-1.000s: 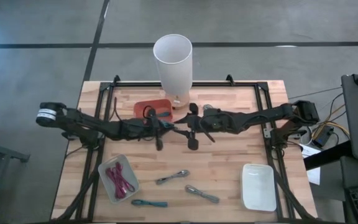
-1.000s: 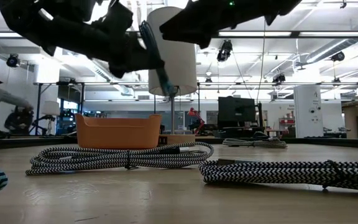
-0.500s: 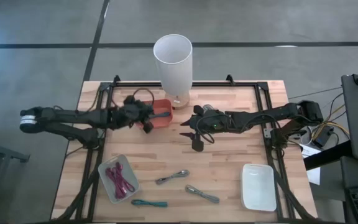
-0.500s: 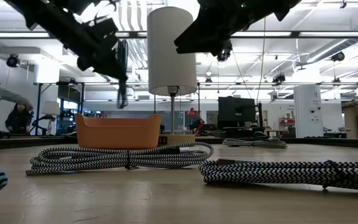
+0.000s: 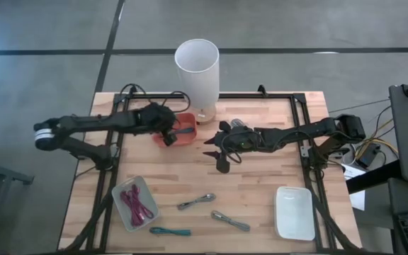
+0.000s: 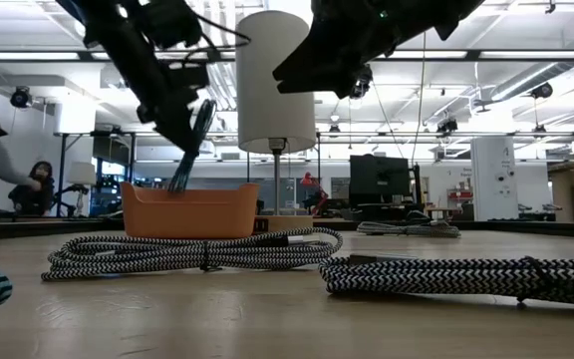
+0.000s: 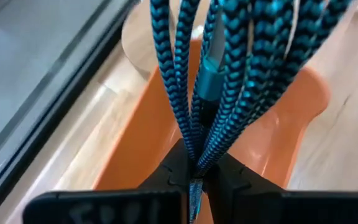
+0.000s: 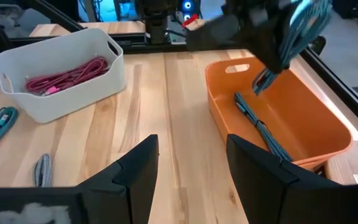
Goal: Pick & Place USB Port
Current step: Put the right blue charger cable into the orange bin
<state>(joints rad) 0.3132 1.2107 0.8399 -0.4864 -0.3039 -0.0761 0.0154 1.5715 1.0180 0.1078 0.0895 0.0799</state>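
L end effector [image 7: 194,177], clamped on blue braided cable [image 7: 229,81], has swung from desk [image 5: 261,191] center to over orange bin [image 5: 178,132], so drop's imminent; R end effector [image 8: 188,162] apart, idle mid-desk.

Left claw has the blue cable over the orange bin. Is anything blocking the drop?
Nothing visible does. The left claw is shut on the blue cable right above the orange bin, which holds only another blue cable lying flat. The right claw waits open, apart.
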